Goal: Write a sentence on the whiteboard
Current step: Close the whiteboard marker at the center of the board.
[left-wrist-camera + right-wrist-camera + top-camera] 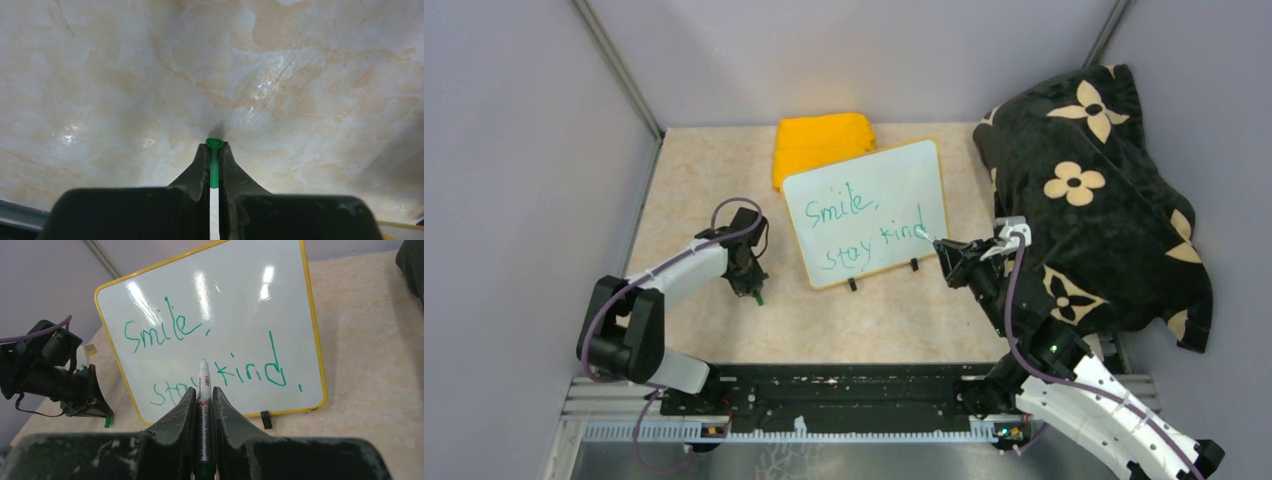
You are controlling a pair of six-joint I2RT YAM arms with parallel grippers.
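The whiteboard (pixel 906 172), mid-surface (pixel 724 335) and bearing the sentence (pixel 836 210), appears light, rigid and slick, best taken by its rim; the right gripper (pixel 202 392) clamps the marker (pixel 204 380), and the left gripper (pixel 214 151) pinches a green cap (pixel 214 143).

A beige, marble-patterned tabletop (pixel 694 330) sits boxed in by plain pale grey walls (pixel 514 130) on 3 sides. Thin metal posts (pixel 619 65) rise from its 2 far corners. Along its near edge runs a black-and-silver rail (pixel 844 400). Soft glare patches shine on its surface.
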